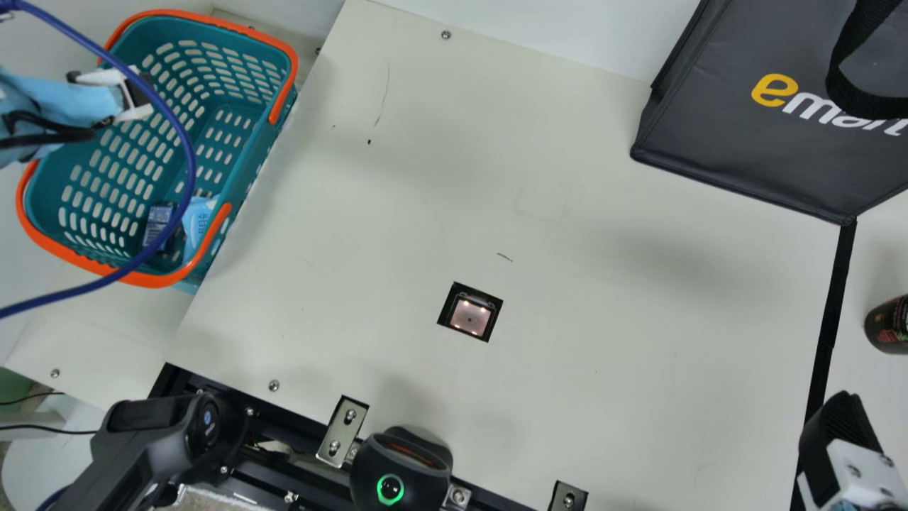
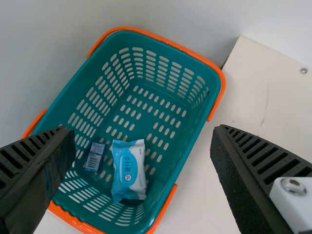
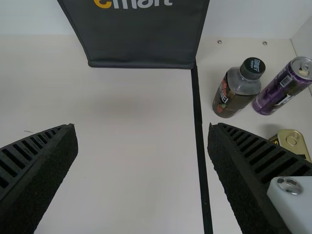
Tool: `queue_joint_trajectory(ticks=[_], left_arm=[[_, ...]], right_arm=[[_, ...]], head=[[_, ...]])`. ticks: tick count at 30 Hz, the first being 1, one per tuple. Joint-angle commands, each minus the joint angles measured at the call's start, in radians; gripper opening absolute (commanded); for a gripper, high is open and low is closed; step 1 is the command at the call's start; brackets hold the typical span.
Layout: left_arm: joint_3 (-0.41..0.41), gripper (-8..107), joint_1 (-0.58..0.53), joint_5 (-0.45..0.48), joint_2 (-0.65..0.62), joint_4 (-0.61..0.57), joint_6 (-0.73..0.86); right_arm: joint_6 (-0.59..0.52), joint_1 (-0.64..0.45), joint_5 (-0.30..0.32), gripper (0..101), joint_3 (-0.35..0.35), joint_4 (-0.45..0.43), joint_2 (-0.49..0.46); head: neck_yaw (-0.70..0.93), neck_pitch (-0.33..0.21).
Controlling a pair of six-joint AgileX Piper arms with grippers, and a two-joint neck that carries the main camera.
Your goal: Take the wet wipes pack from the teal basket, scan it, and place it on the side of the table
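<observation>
And here the soft, light-blue and white plastic wet wipes pack (image 2: 128, 170) is lying at the near end of the deep teal perforated plastic basket (image 2: 195, 117), at the table's far left, just right of a small dark-blue packet (image 2: 95, 157)! It's probably going to be feeling fairly light but floppy, its slick film likely giving and sliding under pressure; the narrow middle, squeezed across both long sides, is looking the best hold. The black ribbed left gripper (image 2: 142, 130) is hanging above, spread wide, gripping nothing; the black ribbed right gripper (image 3: 141, 127) is hovering wide and unladen at the right.
</observation>
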Motion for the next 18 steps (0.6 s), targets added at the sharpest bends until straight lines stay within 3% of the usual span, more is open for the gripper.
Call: queue_joint_trajectory(ticks=[1, 18], left_arm=[[-0.007, 90, 0.007, -0.007, 0.049, -0.003, 0.040], [-0.141, 90, 0.052, -0.057, 0.412, -0.051, 0.226]], right_arm=[[0.000, 0.000, 0.000, 95, 0.000, 0.000, 0.000], [0.000, 0.000, 0.000, 95, 0.000, 0.000, 0.000]], head=[[0.004, -0.029], [0.004, -0.029]])
